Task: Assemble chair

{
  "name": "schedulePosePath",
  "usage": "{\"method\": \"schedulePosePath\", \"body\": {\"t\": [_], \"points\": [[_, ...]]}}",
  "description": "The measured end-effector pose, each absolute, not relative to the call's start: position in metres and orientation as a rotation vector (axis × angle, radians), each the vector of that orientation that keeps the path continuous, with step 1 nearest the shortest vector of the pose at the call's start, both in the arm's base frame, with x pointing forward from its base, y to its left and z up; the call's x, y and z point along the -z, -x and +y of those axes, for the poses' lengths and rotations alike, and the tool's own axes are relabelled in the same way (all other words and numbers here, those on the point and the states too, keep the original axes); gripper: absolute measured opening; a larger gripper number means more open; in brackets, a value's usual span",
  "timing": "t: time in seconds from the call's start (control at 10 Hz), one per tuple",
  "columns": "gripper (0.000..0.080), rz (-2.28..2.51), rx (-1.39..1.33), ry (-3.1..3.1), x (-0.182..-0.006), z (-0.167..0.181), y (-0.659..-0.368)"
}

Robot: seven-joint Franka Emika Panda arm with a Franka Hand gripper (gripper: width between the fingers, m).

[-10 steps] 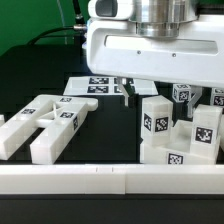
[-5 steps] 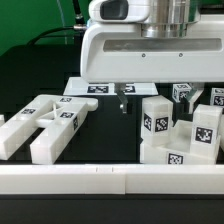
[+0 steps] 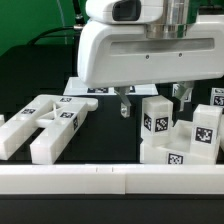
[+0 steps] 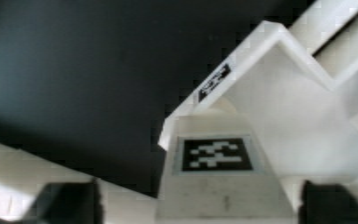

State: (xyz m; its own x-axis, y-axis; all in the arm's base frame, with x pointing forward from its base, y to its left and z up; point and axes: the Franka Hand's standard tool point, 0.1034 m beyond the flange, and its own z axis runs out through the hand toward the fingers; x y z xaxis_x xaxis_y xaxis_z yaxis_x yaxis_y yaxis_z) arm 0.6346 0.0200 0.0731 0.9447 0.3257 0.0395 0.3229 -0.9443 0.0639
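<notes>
The end effector [image 3: 153, 106] hangs open astride an upright tagged chair block [image 3: 156, 124], holding nothing; a slotted panel [image 3: 50, 122] lies apart on the black counter [image 3: 110, 135]

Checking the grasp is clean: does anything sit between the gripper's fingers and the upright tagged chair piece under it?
Nothing visible does. The gripper straddles the upright chair piece, one finger each side; the wrist view shows only bare gaps between fingers and piece.
</notes>
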Motion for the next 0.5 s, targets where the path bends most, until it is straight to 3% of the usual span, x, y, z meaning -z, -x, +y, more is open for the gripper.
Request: {"method": "schedulePosePath", "body": {"t": [0.1, 0.2, 0.3, 0.5], "points": [[0.0352, 0.501, -0.076, -3.043, -0.0731, 0.0199, -0.6346], [0.0352, 0.490, -0.077, -3.045, -0.0731, 0.0200, -0.6346], [0.0289, 0.458, -0.078, -3.051, -0.0731, 0.0198, -0.6346], [0.0289, 0.456, -0.078, -3.051, -0.0731, 0.0198, -0.6346]]}}
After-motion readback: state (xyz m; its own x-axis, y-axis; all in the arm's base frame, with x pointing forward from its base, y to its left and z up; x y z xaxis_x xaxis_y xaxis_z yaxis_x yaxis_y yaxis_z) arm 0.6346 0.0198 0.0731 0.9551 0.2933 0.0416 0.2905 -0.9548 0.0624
